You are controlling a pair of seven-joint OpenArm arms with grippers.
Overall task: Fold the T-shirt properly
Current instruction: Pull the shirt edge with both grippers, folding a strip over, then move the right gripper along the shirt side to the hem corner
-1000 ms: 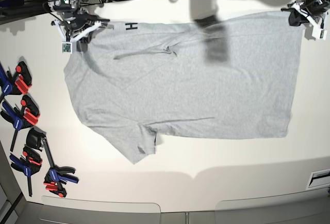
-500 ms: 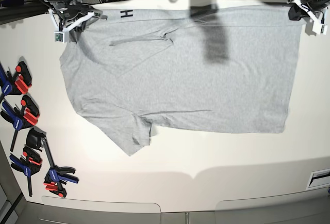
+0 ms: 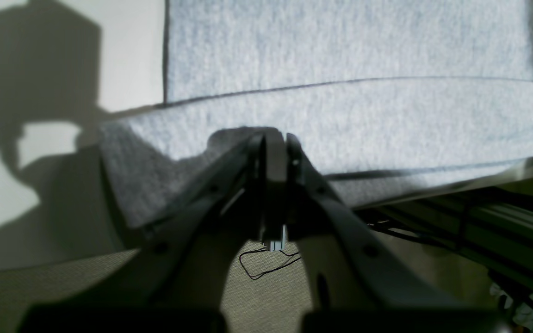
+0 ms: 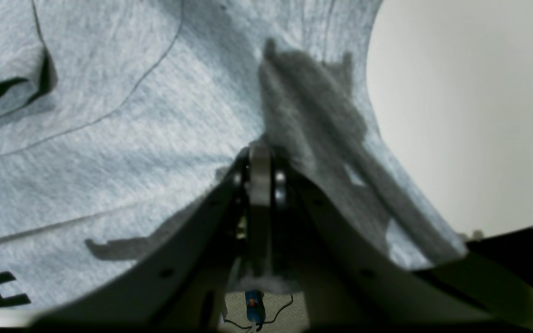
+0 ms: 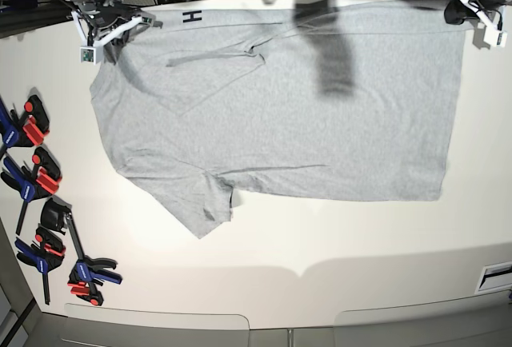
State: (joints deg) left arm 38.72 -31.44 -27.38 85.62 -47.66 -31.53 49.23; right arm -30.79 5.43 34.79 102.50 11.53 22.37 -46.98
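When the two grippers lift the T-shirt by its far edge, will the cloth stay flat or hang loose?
Likely loose: the T-shirt already sags and creases around the right gripper. It probably weighs little, since the left gripper holds a corner with only a thin pinch. The sleeve near the clamps would probably trail and fold under.

Left tool [image 3: 273, 138] clamped tight, far corner; right tool [image 4: 259, 155] likewise.
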